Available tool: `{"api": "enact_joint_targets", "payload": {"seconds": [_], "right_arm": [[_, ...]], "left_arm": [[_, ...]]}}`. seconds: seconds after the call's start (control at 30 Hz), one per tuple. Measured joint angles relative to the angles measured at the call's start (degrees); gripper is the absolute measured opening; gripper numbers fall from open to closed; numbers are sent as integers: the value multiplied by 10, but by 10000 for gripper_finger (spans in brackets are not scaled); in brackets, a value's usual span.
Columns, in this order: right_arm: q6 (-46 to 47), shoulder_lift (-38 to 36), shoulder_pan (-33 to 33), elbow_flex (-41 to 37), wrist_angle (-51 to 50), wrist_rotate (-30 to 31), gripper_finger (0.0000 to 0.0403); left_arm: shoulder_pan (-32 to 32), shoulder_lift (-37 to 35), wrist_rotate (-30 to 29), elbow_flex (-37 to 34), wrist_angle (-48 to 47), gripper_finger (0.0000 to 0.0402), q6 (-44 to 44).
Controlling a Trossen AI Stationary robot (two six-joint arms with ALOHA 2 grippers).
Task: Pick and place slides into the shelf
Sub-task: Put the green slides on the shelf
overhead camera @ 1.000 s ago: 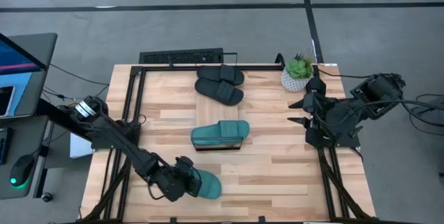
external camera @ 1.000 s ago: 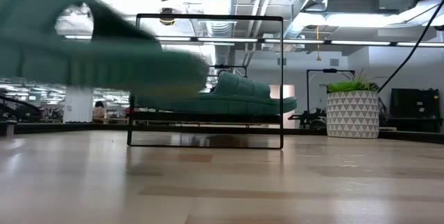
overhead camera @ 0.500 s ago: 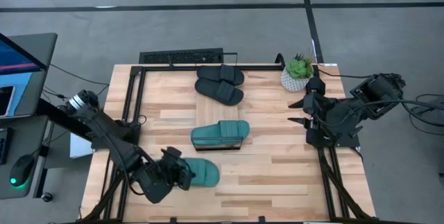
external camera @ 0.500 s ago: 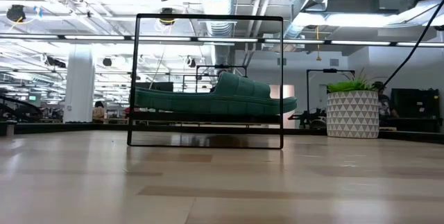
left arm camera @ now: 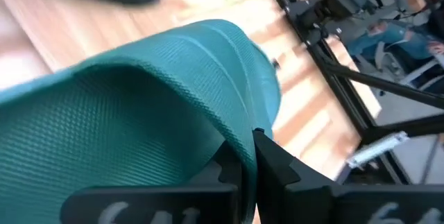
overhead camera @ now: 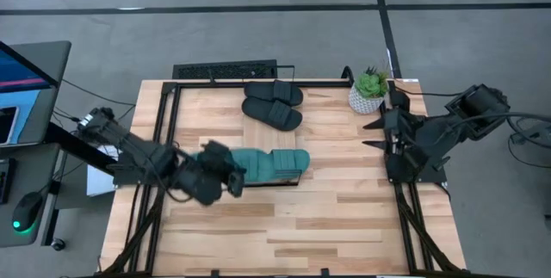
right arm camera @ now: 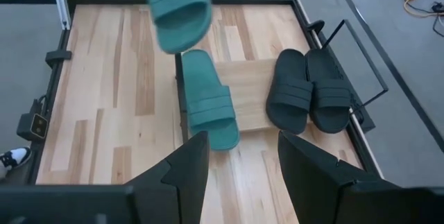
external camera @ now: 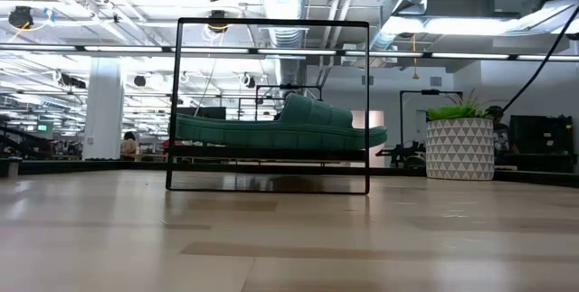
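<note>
In the high view the shelf [overhead camera: 293,177] sits near the middle of the table [overhead camera: 344,218], with one slide [overhead camera: 277,164] lying on it. Left of it, the left gripper [overhead camera: 231,175] holds a second slide [overhead camera: 225,159] above the table, its tip reaching the shelf's left end. Toward the top of the frame, a pair of slides [overhead camera: 273,104] lies side by side. A potted plant [overhead camera: 368,91] stands at the table's upper right corner. The right gripper [overhead camera: 376,137] waits at the right edge, below the plant.

Bright even overhead lighting, soft shadows, motion blur, blurred close-up foreground
</note>
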Motion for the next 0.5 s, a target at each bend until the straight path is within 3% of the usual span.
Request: {"api": "enact_joint_targets", "payload": {"seconds": [0.3, 0.5], "right_arm": [[0, -7, 0, 0, 0, 16, 166], [-2, -7, -20, 0, 0, 29, 166]], "left_arm": [[137, -67, 61, 0, 17, 0, 180], [260, -78, 143, 0, 17, 0, 322]]}}
